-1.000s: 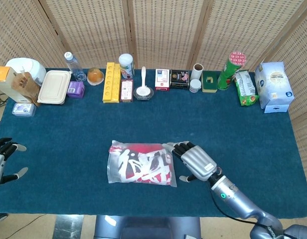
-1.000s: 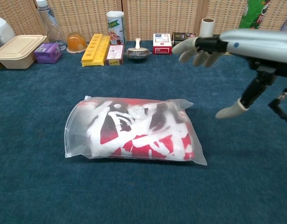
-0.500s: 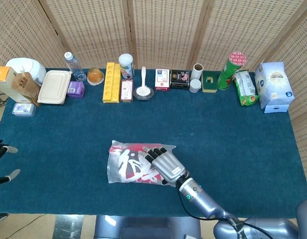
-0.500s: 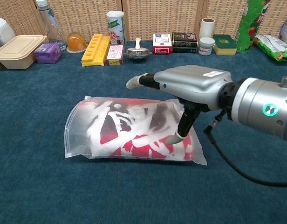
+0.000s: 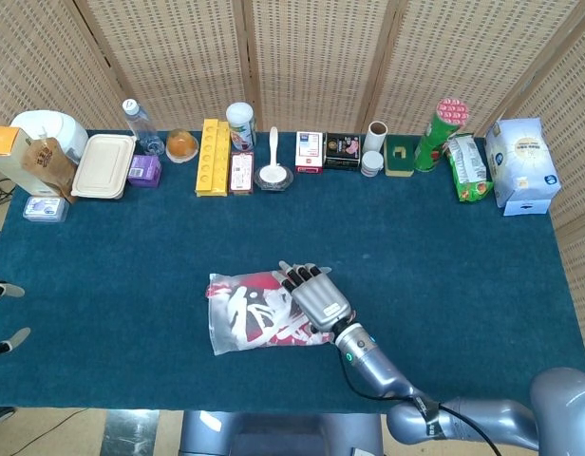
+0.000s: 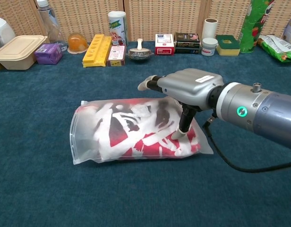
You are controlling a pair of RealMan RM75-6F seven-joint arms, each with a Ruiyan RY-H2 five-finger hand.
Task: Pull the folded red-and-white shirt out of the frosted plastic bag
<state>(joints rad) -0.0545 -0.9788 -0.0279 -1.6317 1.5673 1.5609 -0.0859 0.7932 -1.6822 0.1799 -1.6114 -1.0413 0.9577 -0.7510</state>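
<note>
The frosted plastic bag (image 6: 136,130) lies flat on the napped blue tablecloth (image 5: 444,247) near the table's front middle, a soft, pillow-shaped packet whose cloudy film dulls the folded red-and-white shirt (image 6: 131,132) inside to blurred patches of red, white and dark. The right hand (image 6: 190,90), a smooth grey metal shell on a rounded silver forearm with a green ring light, lies over the bag's right end with its fingers stretched out flat and slightly apart across the top; in the chest view the thumb (image 6: 183,124) points straight down and its pale tip presses into the film near the front edge. It seems to pin the bag rather than grasp it, though the palm hides the film beneath it (the head view shows only the back of the hand (image 5: 316,296)), so I cannot tell whether anything is pinched. The left hand (image 5: 6,318) is cut off at the frame's left edge; only two pale fingertips show. Compared with half a second ago, the bag has slid and turned a little, its right end now nearer the back, and the hand has settled lower on it.
</note>
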